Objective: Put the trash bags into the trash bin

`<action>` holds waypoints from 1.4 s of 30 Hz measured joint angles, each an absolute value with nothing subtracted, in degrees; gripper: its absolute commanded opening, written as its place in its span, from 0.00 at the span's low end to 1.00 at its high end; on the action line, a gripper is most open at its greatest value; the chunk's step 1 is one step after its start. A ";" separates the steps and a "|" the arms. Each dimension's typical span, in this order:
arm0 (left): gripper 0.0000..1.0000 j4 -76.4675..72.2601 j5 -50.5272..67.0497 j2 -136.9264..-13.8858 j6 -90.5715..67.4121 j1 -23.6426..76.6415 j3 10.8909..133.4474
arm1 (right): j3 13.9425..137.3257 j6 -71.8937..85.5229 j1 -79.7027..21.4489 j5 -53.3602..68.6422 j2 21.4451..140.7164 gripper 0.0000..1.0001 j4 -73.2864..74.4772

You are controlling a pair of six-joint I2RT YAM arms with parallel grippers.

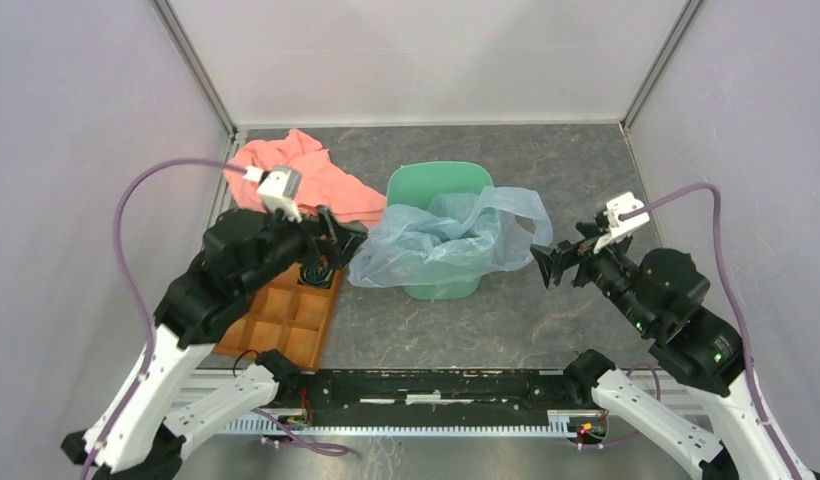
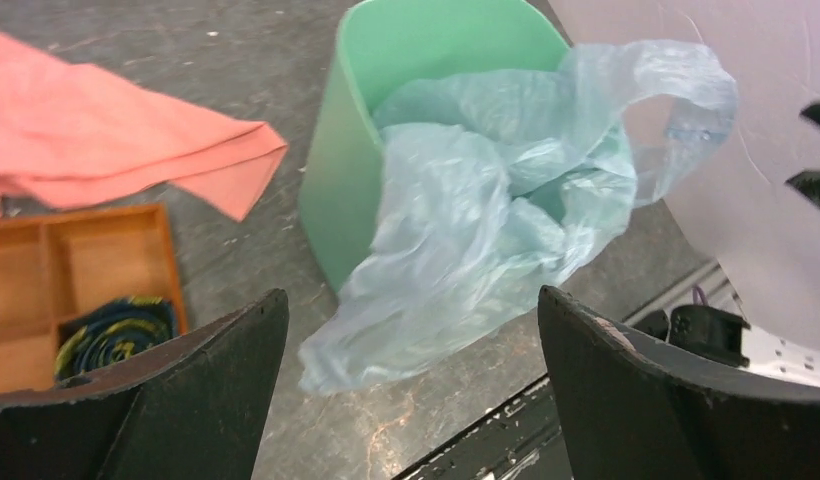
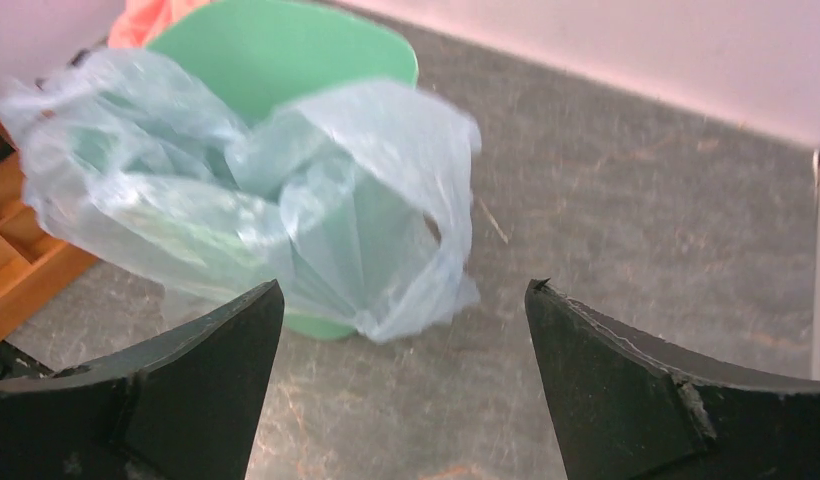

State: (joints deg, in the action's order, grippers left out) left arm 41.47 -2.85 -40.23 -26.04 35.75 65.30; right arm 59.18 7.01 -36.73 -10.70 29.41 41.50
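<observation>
The mint-green trash bin [image 1: 438, 182] stands mid-table. The pale blue trash bag [image 1: 426, 245] lies partly inside it and spills over its near and left rim, with a handle loop [image 1: 521, 215] hanging over the right side. The bin [image 2: 338, 190] and bag [image 2: 466, 230] show ahead in the left wrist view, and the bin [image 3: 276, 60] and bag [image 3: 286, 200] in the right wrist view. My left gripper [image 1: 336, 232] is open and empty just left of the bag. My right gripper [image 1: 546, 265] is open and empty just right of the bag's loop.
A salmon-pink cloth [image 1: 311, 180] lies behind the left arm, also in the left wrist view [image 2: 116, 140]. An orange compartment tray [image 1: 291, 320] sits at the left, holding a dark coiled item [image 2: 116, 335]. White walls enclose three sides.
</observation>
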 measured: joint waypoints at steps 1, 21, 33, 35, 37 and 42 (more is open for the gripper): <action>1.00 41.21 -0.97 -42.85 -24.67 35.75 67.09 | 61.54 5.80 -36.75 -10.13 31.03 0.98 41.45; 0.82 48.14 -12.49 -70.30 -12.29 50.33 81.95 | 72.12 -10.90 -36.75 -12.43 53.76 0.93 37.32; 0.55 47.40 -26.63 -74.83 -12.21 50.68 83.22 | 65.63 -9.82 -36.73 -19.75 53.58 0.54 29.02; 0.55 46.70 -27.11 -74.63 -12.19 50.63 83.31 | 65.36 -9.52 -36.75 -20.58 53.71 0.45 27.38; 0.60 46.19 -27.09 -74.61 -12.21 50.48 83.61 | 65.36 -9.06 -36.75 -21.28 54.19 0.38 25.69; 0.83 46.19 -26.52 -74.81 -12.19 49.91 84.09 | 65.39 -8.71 -36.75 -22.15 56.93 0.33 23.57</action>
